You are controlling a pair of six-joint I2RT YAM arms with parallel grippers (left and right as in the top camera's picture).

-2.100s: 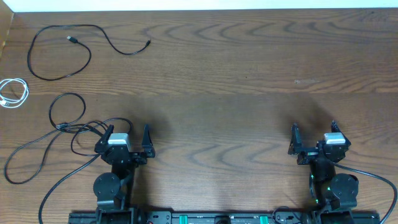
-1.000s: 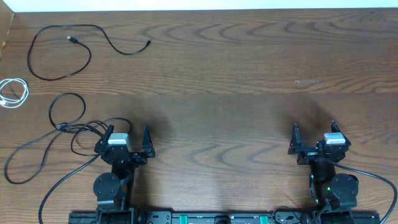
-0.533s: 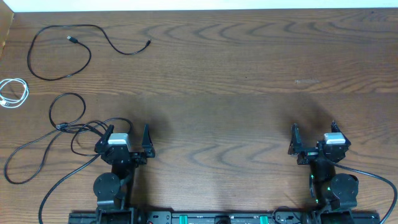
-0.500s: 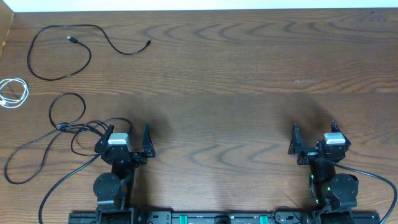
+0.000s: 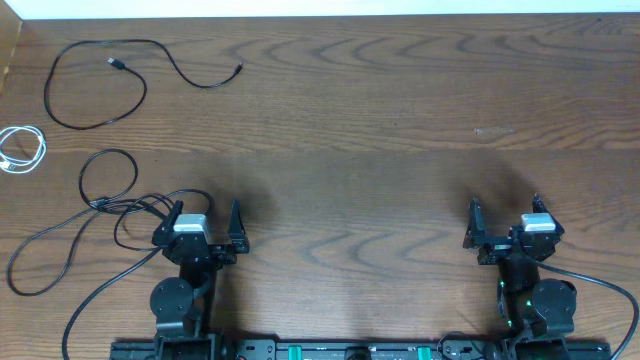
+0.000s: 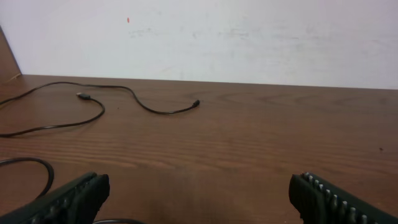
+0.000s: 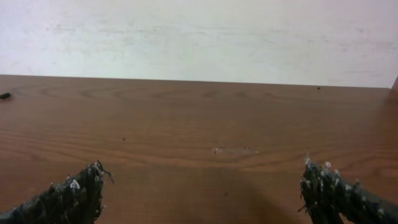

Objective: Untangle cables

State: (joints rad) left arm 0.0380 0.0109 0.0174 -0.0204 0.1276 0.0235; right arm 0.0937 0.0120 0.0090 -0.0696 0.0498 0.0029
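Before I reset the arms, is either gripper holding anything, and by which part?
Nothing is held. The left gripper and right gripper both stand open and empty; the cables lie outside their jaws.

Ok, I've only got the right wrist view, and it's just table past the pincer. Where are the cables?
Observer: All on the left side. One black cable lies spread out near the far left corner.
Operator: And the white one?
Observer: The white cable sits coiled alone at the left edge, touching neither black one.
Operator: The other black?
Observer: The second black cable loops just beside the open left pincer.
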